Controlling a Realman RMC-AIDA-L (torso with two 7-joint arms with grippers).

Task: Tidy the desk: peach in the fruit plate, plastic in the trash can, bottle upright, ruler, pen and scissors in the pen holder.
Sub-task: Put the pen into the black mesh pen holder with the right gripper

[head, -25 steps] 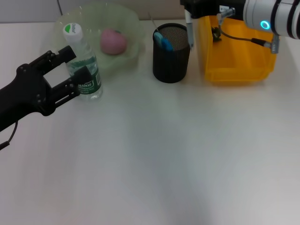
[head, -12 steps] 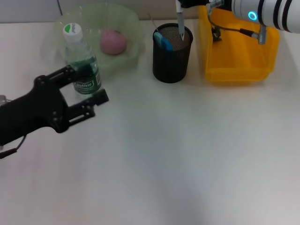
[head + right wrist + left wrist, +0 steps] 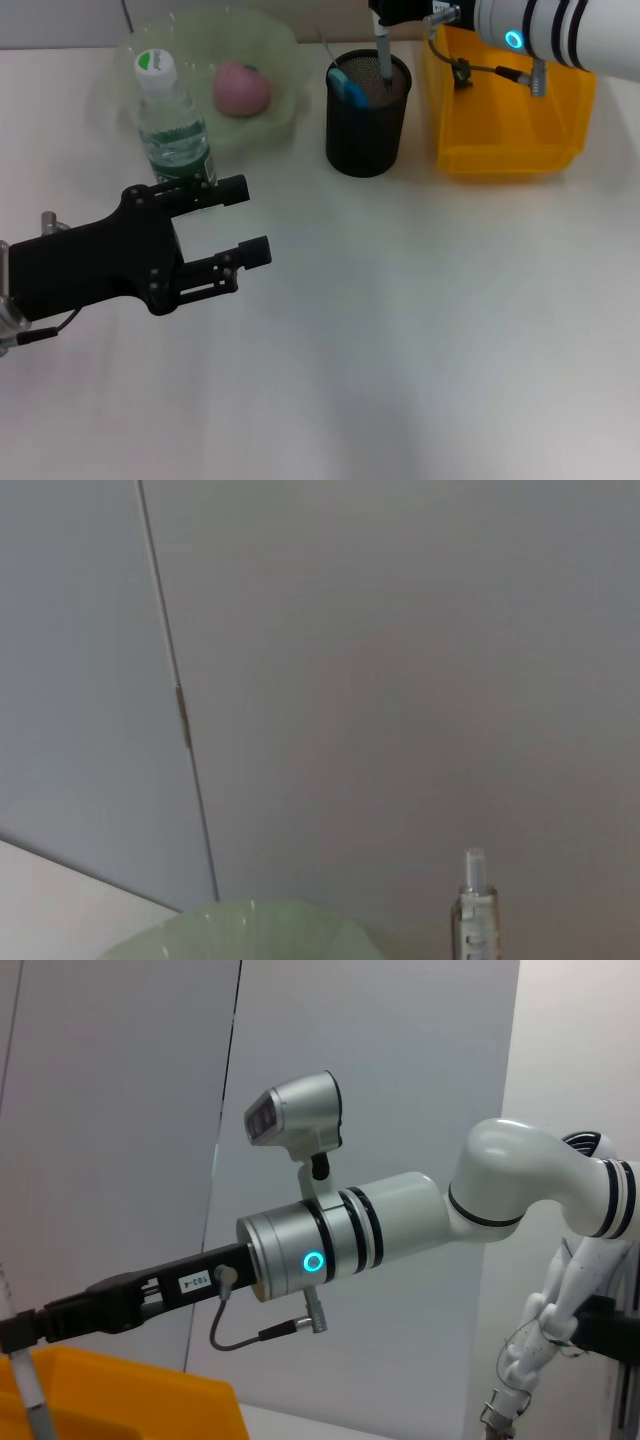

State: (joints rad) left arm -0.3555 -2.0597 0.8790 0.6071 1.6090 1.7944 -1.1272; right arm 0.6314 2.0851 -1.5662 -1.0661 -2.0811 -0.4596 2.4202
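Observation:
The clear bottle (image 3: 176, 128) with a green label stands upright beside the pale green fruit plate (image 3: 283, 60), where the pink peach (image 3: 241, 87) lies. My left gripper (image 3: 244, 219) is open and empty, in front of the bottle and apart from it. At the top edge of the head view my right gripper (image 3: 392, 14) is shut on the grey pen (image 3: 383, 48). The pen hangs upright with its tip inside the black mesh pen holder (image 3: 367, 125). A blue item (image 3: 347, 86) leans in the holder. Ruler, scissors and plastic cannot be told apart here.
The yellow trash can (image 3: 512, 115) stands right of the pen holder, under my right arm. The left wrist view shows the right arm and the yellow bin's edge (image 3: 110, 1395). White desk surface spreads across the front.
My left gripper drew back from the bottle toward the front, open. My right gripper carried the pen from the yellow bin's edge to above the pen holder.

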